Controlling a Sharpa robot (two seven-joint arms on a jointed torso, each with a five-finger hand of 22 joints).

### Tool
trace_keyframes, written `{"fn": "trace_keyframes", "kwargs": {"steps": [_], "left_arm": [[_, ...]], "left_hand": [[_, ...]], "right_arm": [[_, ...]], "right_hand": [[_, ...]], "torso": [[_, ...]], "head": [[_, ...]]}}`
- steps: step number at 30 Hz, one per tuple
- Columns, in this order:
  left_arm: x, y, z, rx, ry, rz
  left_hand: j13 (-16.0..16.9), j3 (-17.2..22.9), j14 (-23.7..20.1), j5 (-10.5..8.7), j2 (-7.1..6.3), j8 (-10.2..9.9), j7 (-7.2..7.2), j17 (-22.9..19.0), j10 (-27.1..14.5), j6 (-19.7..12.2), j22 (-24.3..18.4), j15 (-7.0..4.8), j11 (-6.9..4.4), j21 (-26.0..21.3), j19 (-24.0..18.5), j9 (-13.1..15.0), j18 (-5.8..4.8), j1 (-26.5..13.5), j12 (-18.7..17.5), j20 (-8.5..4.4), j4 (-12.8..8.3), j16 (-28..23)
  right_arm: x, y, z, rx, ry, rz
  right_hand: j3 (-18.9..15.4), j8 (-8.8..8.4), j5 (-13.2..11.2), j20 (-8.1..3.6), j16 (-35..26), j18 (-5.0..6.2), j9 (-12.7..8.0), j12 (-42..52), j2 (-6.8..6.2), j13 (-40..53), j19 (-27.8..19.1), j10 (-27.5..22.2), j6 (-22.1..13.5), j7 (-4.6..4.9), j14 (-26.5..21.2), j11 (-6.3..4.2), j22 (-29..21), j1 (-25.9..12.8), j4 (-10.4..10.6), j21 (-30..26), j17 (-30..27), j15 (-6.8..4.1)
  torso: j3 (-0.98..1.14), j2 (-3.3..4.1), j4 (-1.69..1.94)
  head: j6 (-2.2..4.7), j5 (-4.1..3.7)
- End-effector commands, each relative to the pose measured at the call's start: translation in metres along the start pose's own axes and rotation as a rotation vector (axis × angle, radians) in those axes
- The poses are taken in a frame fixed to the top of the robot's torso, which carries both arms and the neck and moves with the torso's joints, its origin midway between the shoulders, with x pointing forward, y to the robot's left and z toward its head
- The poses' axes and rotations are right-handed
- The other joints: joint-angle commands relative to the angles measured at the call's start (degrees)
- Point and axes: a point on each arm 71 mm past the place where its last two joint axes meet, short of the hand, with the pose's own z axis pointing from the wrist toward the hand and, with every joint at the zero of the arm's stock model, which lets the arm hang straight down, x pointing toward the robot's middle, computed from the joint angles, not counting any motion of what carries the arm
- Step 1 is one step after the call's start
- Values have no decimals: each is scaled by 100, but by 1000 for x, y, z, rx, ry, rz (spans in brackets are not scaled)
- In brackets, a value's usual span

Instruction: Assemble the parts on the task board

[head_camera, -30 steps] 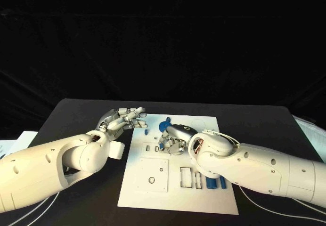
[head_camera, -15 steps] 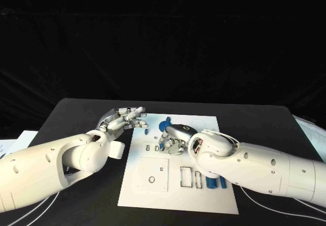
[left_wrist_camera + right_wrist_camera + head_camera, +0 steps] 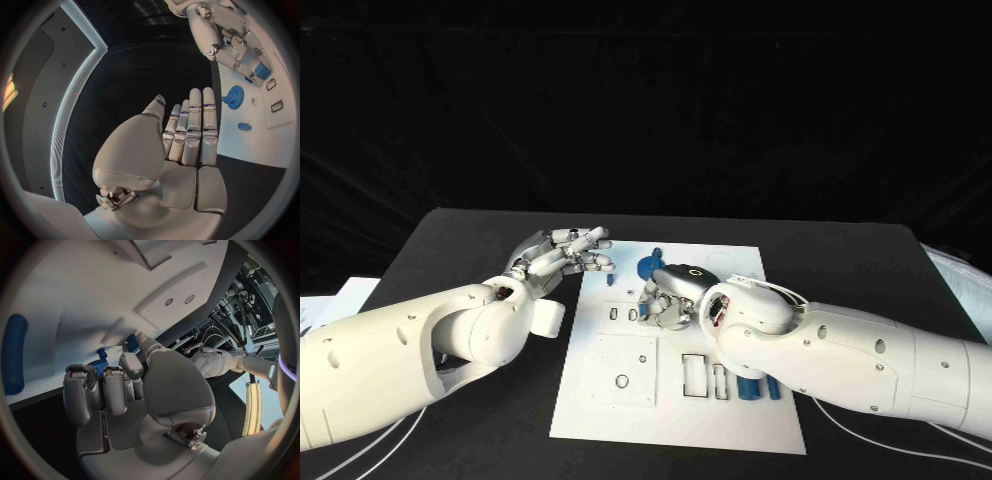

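The white task board (image 3: pixel 625 400) lies in the middle of the black table. A blue gear (image 3: pixel 651 268) (image 3: pixel 234 94) stands near its far end, with a small blue part (image 3: pixel 615 281) (image 3: pixel 244 126) beside it. My right hand (image 3: pixel 668 296) (image 3: pixel 119 390) hovers low over the board just in front of the gear, fingers curled down. A small blue part (image 3: pixel 262 72) sits at its fingertips, and I cannot tell whether the hand grips it. My left hand (image 3: pixel 568 250) (image 3: pixel 181 145) floats at the board's far left edge, fingers straight and holding nothing.
Rectangular slots (image 3: pixel 695 374) and a raised square plate (image 3: pixel 623 370) take up the near half of the board. Loose blue parts (image 3: pixel 759 388) lie at its near right, under my right forearm. A long blue part (image 3: pixel 14 352) lies on the board.
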Motion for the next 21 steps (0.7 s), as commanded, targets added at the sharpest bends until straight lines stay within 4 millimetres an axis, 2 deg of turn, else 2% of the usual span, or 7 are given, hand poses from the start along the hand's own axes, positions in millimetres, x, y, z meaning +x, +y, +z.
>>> {"fn": "trace_keyframes", "kwargs": {"steps": [1, 15, 21], "left_arm": [[3, -1, 0, 4, 23, -11], [4, 0, 0, 1, 27, -13], [4, 0, 1, -2, 29, -13]], "left_hand": [[-6, 11, -46, 37, -1, -34, 13, 6, 31, 12, -1, -5, 15, -5, -32, -6, 41, 14, -24, -13, -37, -36], [-7, 14, -48, 37, 2, -38, 18, 14, 25, 8, -1, -3, 18, -5, -38, -7, 42, 15, -31, -10, -41, -42], [-7, 14, -48, 37, 2, -38, 18, 14, 25, 8, -1, -3, 18, -5, -38, -7, 42, 15, -31, -10, -41, -42]], "right_arm": [[7, -5, -1, 40, 44, -34], [5, -3, -2, 35, -1, -18], [2, -2, -3, 28, -34, -3]], "right_hand": [[-47, -31, -26, 14, -38, 9, -10, -47, -103, -30, -39, -51, -53, 4, 392, 14, 568, -4, 17, -36, 487, 55], [-322, -83, -17, 78, -61, 16, -65, -405, -359, -309, -56, -268, -359, 67, 384, 83, 545, -197, 153, -56, 469, 116], [-441, -69, -44, 90, -74, 18, -63, -434, -404, -347, -62, -298, -413, 74, 379, 92, 537, -240, 230, -62, 453, 126]], "torso": [[1, 1, -2], [3, 5, -4], [0, 2, -1]], "head": [[-2, 3], [-10, -3], [-9, -8]]}}
